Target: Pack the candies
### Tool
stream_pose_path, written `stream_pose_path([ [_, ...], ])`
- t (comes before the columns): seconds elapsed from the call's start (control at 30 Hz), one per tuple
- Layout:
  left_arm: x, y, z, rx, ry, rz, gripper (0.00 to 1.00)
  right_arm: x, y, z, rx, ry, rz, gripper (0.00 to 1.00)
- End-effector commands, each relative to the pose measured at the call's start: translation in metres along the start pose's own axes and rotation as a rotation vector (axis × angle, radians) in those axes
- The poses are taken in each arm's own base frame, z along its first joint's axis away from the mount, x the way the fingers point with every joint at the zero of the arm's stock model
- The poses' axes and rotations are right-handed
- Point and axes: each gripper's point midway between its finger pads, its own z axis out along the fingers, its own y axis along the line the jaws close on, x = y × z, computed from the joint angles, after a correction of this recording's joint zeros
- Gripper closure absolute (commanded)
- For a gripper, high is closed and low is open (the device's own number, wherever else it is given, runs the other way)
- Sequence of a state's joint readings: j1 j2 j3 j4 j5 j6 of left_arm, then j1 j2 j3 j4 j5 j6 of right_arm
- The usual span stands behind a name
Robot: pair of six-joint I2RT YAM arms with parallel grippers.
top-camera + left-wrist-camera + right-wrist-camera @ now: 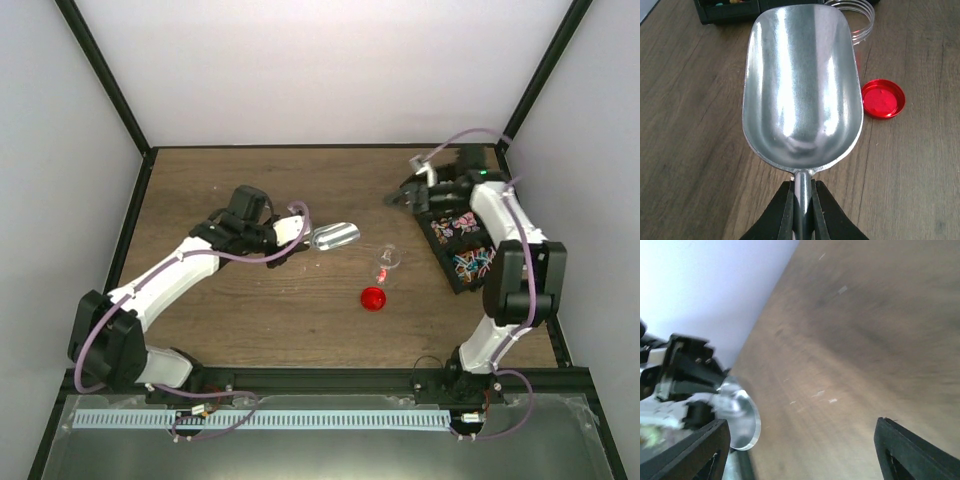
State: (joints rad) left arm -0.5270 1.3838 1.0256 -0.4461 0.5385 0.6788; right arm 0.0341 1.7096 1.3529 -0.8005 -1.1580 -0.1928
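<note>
You have one metal scoop (802,85), one red lid (373,298), one clear jar (391,260) and one black tray (441,256); its candies (466,262) are too many and too small to count.

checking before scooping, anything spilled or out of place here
Nothing stands out. The candies sit inside the black tray. The red lid lies flat beside the open jar, and the left gripper holds the scoop empty.

Tiny multicoloured wrapped candies (468,256) lie in the black tray (446,265).
</note>
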Motion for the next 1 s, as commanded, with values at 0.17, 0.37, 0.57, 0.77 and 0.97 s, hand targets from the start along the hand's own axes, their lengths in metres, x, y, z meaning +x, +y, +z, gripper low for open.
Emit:
stream_pose_path([
  [0.17, -0.015, 0.016, 0.004, -0.030, -0.020, -0.054, 0.96, -0.001, -0.109, -0.183, 0.504, -0.111, 0.001, 0.20],
  [0.37, -0.019, 0.018, 0.009, -0.019, -0.038, -0.067, 0.96, 0.038, -0.155, -0.296, 0.847, -0.067, 0.069, 0.25],
  [0.57, -0.022, 0.018, 0.016, 0.003, -0.041, -0.074, 0.96, 0.096, -0.169, -0.309, 0.903, 0.107, 0.093, 0.29],
  [0.77, -0.022, 0.019, 0.018, 0.002, -0.044, -0.061, 0.96, 0.123, -0.188, -0.296, 0.881, 0.173, 0.105, 0.36],
  [0.97, -0.021, 0.019, 0.017, -0.006, -0.040, -0.053, 0.96, 0.129, -0.202, -0.281, 0.891, 0.211, 0.098, 0.45],
])
